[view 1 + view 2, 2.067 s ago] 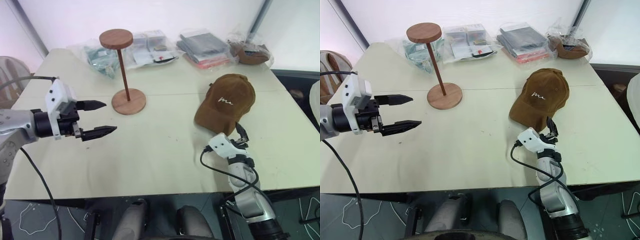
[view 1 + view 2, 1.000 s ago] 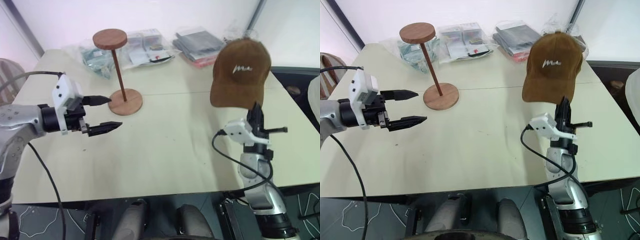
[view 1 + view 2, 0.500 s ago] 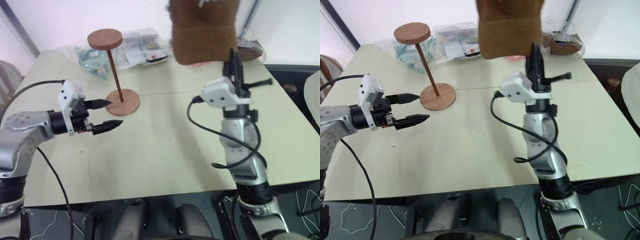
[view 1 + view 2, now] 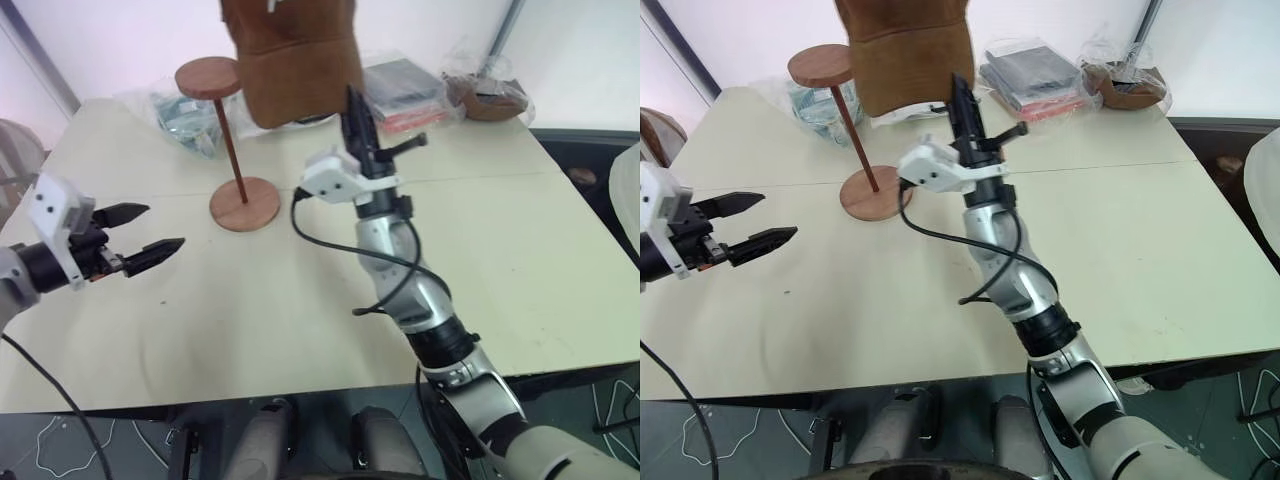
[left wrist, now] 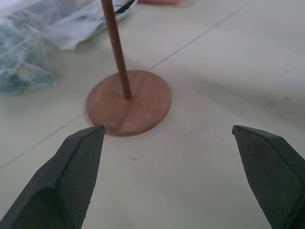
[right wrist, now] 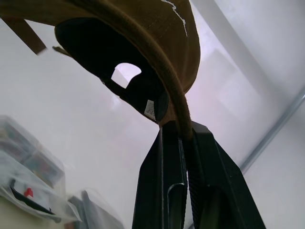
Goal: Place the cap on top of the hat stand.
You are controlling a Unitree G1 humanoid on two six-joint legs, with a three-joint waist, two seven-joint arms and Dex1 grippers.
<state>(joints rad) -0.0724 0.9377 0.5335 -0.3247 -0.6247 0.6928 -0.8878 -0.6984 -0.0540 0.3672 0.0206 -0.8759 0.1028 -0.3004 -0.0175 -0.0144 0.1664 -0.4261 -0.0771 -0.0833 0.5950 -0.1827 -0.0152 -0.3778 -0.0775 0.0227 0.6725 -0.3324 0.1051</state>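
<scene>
Right wrist view — right tool (image 6: 183, 138) clamped on cap (image 6: 143, 38) brim.

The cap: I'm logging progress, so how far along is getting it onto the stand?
Done: the cap is off the table, pinched by its brim in the right claw. In hand: it hangs high beside the hat stand. Left: lowering it onto the bare disc top and releasing.
</scene>
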